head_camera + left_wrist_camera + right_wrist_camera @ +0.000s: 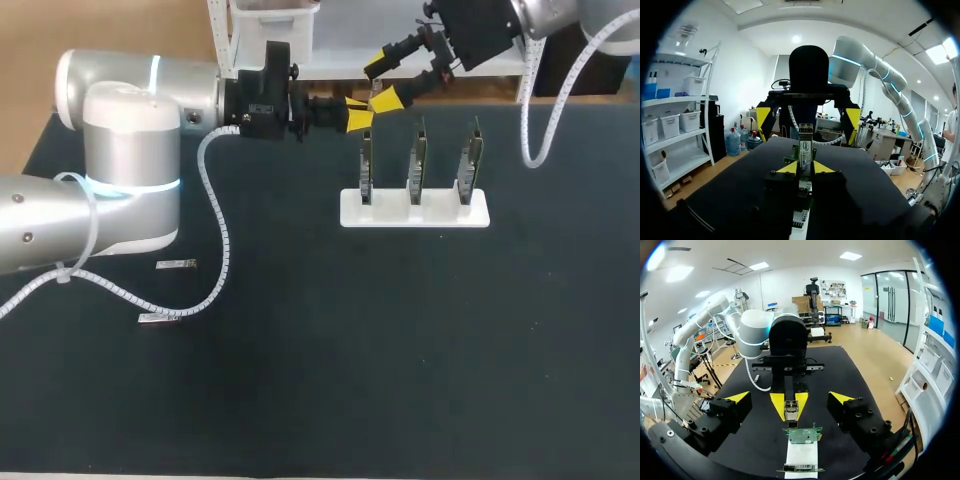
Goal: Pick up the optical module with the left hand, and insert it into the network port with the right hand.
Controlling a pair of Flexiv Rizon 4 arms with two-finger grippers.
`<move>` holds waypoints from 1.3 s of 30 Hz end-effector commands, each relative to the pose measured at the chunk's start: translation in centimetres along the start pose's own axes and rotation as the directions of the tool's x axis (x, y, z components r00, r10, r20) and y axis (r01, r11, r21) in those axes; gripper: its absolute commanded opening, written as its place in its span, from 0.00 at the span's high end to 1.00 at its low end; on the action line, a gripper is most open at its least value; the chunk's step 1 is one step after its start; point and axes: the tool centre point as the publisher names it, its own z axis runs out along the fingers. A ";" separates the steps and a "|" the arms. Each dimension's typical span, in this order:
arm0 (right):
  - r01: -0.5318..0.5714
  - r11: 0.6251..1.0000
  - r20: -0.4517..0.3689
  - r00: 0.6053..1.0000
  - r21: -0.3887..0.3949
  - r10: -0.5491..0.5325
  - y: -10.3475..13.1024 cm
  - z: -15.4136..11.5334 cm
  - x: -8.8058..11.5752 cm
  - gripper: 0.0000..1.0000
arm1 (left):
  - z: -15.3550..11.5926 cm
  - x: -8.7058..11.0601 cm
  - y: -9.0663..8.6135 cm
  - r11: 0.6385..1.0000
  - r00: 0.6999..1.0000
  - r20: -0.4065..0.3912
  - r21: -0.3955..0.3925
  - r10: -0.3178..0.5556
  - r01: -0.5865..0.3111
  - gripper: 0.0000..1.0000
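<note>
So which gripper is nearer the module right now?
Left. The left gripper is shut on the module; the right gripper is open facing it, a finger on either side, not touching.

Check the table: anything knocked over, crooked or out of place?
Nothing stands out. The three boards stand upright in their white stand, two small metal pieces lie flat on the table, and the left gripper holds its module straight.

Two arms, grippers meeting tip to tip.
Left arm (130,190) level, left gripper (361,113) pinched on module (805,149); right arm (552,16) angled down, right gripper (381,82) spread wide.
</note>
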 end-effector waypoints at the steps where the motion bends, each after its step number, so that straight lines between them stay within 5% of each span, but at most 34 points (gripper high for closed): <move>1: -0.002 1.000 0.000 1.000 0.002 0.002 -0.1 0.0 0.0 0.00 | 0.1 0.0 0.0 1.000 1.000 -0.001 -0.001 0.000 0.000 1.00; 3: -0.003 1.000 -0.001 1.000 0.006 0.003 -0.1 0.0 0.1 0.00 | 0.1 0.0 0.0 1.000 1.000 -0.001 -0.001 0.000 0.000 1.00; 5: -0.001 1.000 -0.004 1.000 0.019 0.001 -0.1 0.0 0.1 1.00 | 0.1 0.0 0.0 1.000 1.000 -0.001 -0.001 0.000 0.000 1.00; 28: -0.012 0.999 -0.003 1.000 0.037 0.012 0.5 -0.3 0.6 1.00 | 0.1 0.0 0.0 1.000 1.000 -0.001 -0.001 0.000 0.000 1.00; 29: -0.012 0.999 -0.004 1.000 0.038 0.013 0.6 -0.3 0.6 1.00 | 0.1 0.0 0.0 1.000 1.000 -0.001 -0.001 0.000 0.000 0.89; 30: -0.014 0.999 -0.003 1.000 0.039 0.014 0.7 -0.4 0.7 1.00 | 0.1 0.0 0.0 1.000 1.000 -0.001 -0.001 0.000 0.000 0.13; 31: -0.015 0.999 -0.003 1.000 0.040 0.016 0.7 -0.4 0.7 1.00 | 0.1 0.0 0.0 1.000 1.000 -0.001 -0.001 0.000 0.000 0.00; 39: -0.025 0.998 0.009 1.000 0.066 0.025 1.0 -0.8 0.9 1.00 | 0.1 0.0 0.0 1.000 1.000 -0.001 -0.001 0.000 0.000 0.00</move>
